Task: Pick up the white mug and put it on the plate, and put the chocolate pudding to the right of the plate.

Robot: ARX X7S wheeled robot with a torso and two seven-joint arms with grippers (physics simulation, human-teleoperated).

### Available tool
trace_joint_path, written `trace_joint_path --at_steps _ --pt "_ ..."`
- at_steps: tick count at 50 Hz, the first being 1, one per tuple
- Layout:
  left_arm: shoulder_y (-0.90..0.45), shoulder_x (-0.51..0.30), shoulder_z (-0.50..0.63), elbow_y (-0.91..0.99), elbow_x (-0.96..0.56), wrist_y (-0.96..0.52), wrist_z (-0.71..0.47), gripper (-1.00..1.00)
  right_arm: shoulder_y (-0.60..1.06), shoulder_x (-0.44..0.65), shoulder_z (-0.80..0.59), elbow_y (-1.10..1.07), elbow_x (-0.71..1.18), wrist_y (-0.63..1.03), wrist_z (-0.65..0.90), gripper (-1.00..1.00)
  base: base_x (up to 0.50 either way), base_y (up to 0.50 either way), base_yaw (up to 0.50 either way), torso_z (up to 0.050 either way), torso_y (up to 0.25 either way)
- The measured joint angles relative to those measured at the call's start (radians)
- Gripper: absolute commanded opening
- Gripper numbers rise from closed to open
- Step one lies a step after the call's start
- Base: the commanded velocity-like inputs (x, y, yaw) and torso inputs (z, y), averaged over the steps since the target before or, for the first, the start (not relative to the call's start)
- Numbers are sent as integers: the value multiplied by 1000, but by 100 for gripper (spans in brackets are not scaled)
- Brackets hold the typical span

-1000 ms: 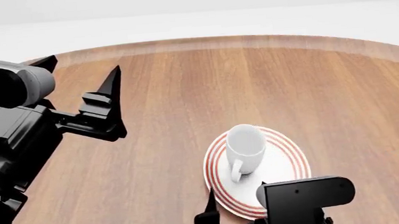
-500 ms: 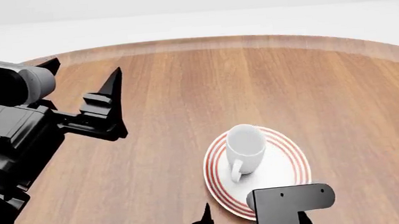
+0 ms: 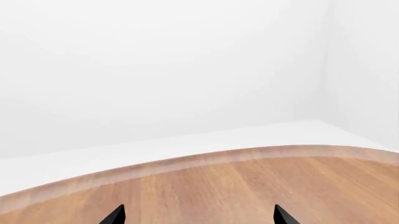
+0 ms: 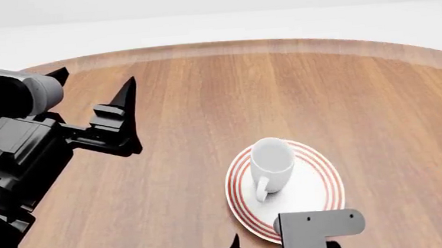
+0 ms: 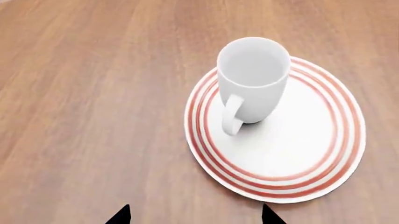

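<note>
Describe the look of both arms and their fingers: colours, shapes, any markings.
The left arm is matt black and blocky, with one light grey cylindrical segment. The left gripper ends in slim black fingers that taper to sharp points. The right gripper shows similar black pointed tips, and in the head view a plain grey bracket-like block sits above it. No cables, markings or lettering are visible.

Bare simulated room (wooden table [image 4: 203, 101])

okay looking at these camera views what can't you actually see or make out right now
- The chocolate pudding: in no view, so its position is unknown.
- Right gripper: only the fingertips show at the right wrist view's edge; the head view shows little beyond its camera mount.
- Plate: near rim hidden behind that mount in the head view.
- White mug: fully visible.
</note>
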State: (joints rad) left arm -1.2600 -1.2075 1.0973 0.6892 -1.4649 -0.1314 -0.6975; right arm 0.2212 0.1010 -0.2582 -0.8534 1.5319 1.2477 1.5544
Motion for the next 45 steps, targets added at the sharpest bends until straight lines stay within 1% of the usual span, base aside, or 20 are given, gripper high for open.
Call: trace_joint_path --at_steps 26,45 --pt "15 8 -2 -8 -1 8 5 100 -69 29 -56 25 -105 -32 -75 100 0 0 0 0 0" --pt "27 15 -3 -23 -11 13 10 100 -88 49 -74 56 -137 -68 -109 100 0 0 0 0 0"
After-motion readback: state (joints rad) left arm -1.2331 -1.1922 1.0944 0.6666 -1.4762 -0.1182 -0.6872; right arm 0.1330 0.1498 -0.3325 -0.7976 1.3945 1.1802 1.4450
